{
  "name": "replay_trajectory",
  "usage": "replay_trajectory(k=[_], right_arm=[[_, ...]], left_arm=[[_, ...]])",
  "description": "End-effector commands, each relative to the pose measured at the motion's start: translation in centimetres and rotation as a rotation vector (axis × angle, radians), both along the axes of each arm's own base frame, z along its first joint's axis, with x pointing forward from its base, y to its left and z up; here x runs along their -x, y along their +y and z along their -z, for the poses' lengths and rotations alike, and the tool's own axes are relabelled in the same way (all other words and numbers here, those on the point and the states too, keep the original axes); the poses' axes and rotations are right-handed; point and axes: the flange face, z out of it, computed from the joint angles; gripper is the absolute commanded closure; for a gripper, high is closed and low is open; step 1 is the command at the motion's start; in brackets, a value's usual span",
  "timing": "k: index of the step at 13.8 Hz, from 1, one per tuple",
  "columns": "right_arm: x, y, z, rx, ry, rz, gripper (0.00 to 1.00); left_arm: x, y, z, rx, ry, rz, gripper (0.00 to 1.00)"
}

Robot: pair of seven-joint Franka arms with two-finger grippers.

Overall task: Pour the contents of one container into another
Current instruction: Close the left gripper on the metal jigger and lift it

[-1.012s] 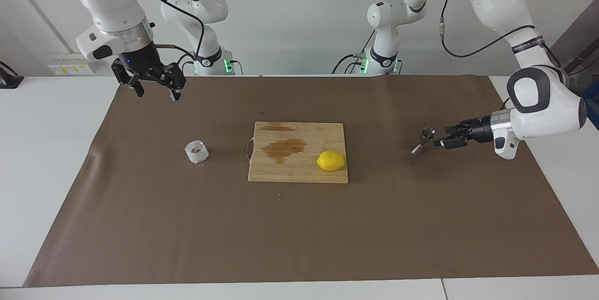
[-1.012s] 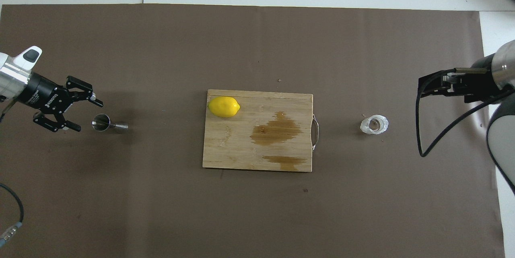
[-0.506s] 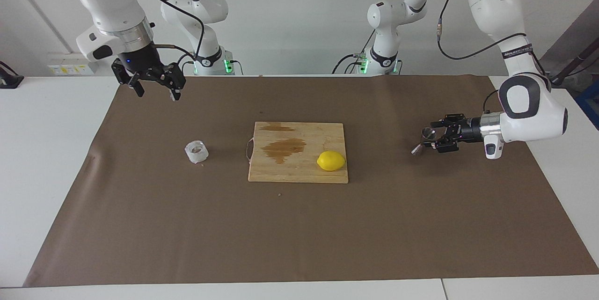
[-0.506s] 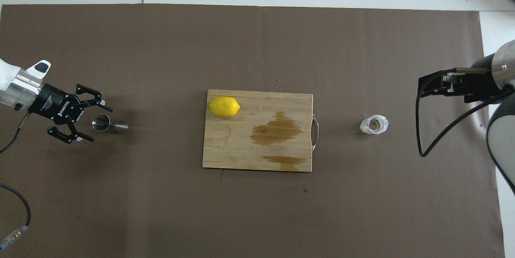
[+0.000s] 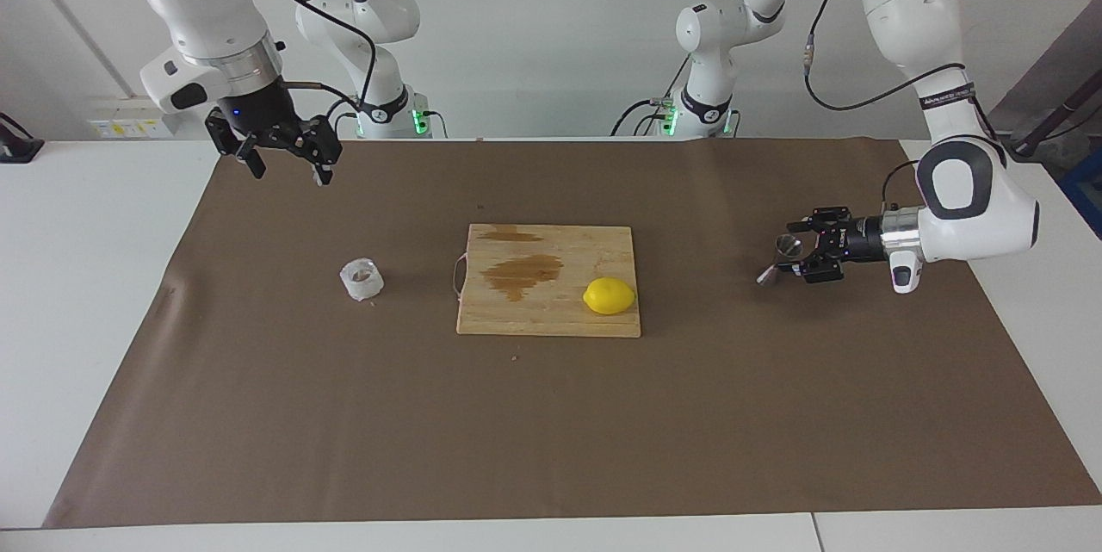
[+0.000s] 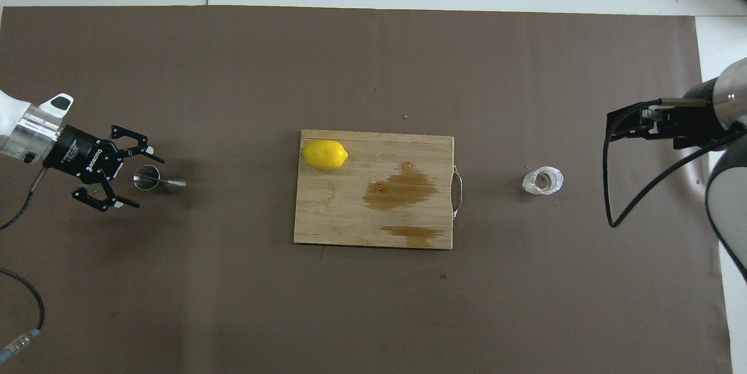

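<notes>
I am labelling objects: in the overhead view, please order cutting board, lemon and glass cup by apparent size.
1. Rectangular wooden cutting board, largest.
2. Yellow lemon.
3. Small clear faceted glass cup, slightly smaller than the lemon.

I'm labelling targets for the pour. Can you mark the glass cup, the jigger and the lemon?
glass cup [image 6: 543,181]: overhead view, on its rim.
jigger [image 6: 146,177]: overhead view, on the open upper cone.
lemon [image 5: 609,295]: facing view, on the middle of its peel.

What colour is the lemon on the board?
Bright yellow. The lemon shows best in the overhead view.
</notes>
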Motion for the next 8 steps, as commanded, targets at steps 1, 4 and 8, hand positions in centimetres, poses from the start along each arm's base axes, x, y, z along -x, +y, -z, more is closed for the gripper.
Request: replay_trajectory(k=[1,4,8], right_arm=[[0.35,-0.09,-0.09,-0.003,0.003,0.013,0.0],[0.36,-0.09,-0.02,-0.003,0.005,0.013,0.0],[0.35,-0.09,-0.09,-0.003,0.003,0.013,0.0]], left_arm=[[0.68,0.19,-0.27,0.006,0.002,-0.042,0.0],[0.66,-0.09,-0.22,0.018,0.001,-0.045,0.0],[0.66,-0.11,-0.41,0.018,-0.001,-0.046,0.0]])
